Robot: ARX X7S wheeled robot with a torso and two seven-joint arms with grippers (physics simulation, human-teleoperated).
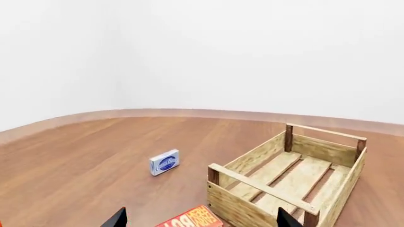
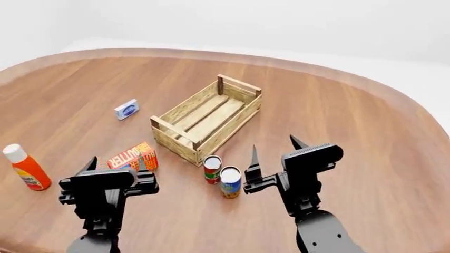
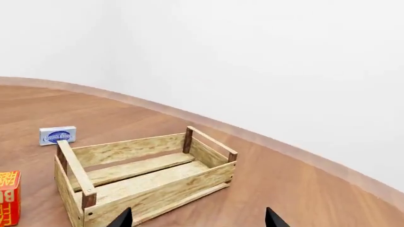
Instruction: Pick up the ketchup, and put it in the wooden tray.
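ketchup (image 2: 25, 169) only in head view, butter box (image 1: 191, 219) cropped

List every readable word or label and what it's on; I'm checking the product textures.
"BUTTER": a large word in yellow letters on the red-and-orange box; the first letter is partly hidden in the head view.
Small blue-and-white box: blue oval logo, text too blurred to read.
Ketchup label: too small.
Two cans: labels unreadable.
Wooden tray: no text.

Both arms reached forward, low and apart. The left pincer (image 2: 116, 164) and the right pincer (image 2: 275, 149) each stood with fingers spread wide, holding nothing.
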